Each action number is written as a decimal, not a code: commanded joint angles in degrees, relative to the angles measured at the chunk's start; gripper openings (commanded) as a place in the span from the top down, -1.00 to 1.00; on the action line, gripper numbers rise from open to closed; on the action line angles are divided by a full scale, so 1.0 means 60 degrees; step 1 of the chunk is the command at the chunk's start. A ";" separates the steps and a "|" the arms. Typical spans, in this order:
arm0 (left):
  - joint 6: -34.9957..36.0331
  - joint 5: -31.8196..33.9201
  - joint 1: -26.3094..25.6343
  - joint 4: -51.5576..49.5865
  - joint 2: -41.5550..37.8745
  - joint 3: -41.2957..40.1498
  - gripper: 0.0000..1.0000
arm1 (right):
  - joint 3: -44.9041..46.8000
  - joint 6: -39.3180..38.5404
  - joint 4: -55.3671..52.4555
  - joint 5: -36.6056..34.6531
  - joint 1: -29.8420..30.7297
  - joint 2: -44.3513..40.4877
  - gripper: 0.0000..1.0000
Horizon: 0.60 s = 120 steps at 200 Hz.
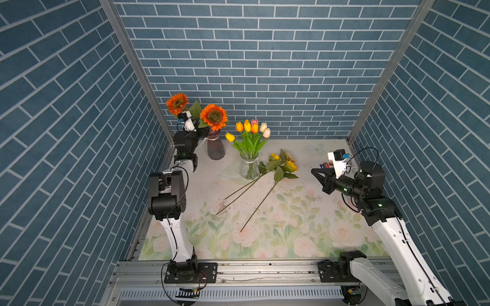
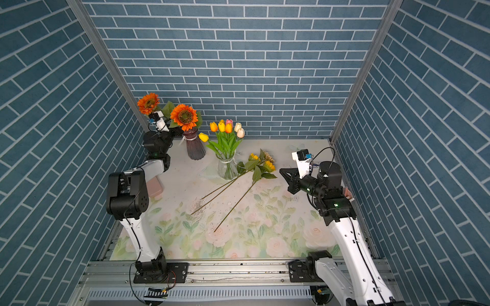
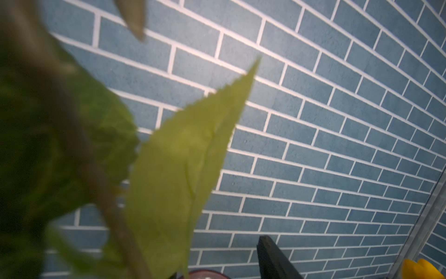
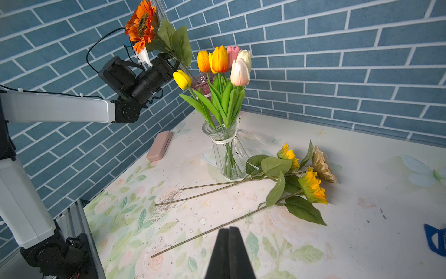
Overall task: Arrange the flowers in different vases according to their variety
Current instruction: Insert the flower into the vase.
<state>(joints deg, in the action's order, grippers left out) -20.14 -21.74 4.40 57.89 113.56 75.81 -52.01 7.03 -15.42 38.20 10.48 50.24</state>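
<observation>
Sunflowers (image 1: 291, 166) are lying on the mat (image 1: 305, 233) beside the clear vase (image 1: 249, 171), stems running diagonally toward the front left, heads nearest the right gripper (image 1: 314, 171), which is hovering clenched and empty.

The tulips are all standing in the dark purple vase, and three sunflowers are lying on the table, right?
Not quite. The tulips stand in the clear vase, not the purple one, as the right wrist view shows. The three sunflowers do lie on the table.
</observation>
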 commanded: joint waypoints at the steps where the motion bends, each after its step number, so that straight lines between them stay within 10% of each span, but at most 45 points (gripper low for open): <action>1: 0.0280 -0.0031 -0.0002 -0.0037 -0.0399 -0.0516 -0.13 | -0.0055 -0.0343 -0.0168 0.0105 -0.0021 -0.0151 1.00; 120: 0.1202 -0.0405 -0.0129 -0.0903 -0.1727 -0.2698 -0.11 | -0.0151 -0.0409 -0.0374 0.0057 -0.0022 -0.0286 1.00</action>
<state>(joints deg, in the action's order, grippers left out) -17.43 -22.98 4.29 55.02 107.90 61.78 -52.01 5.96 -17.21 38.17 10.48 49.56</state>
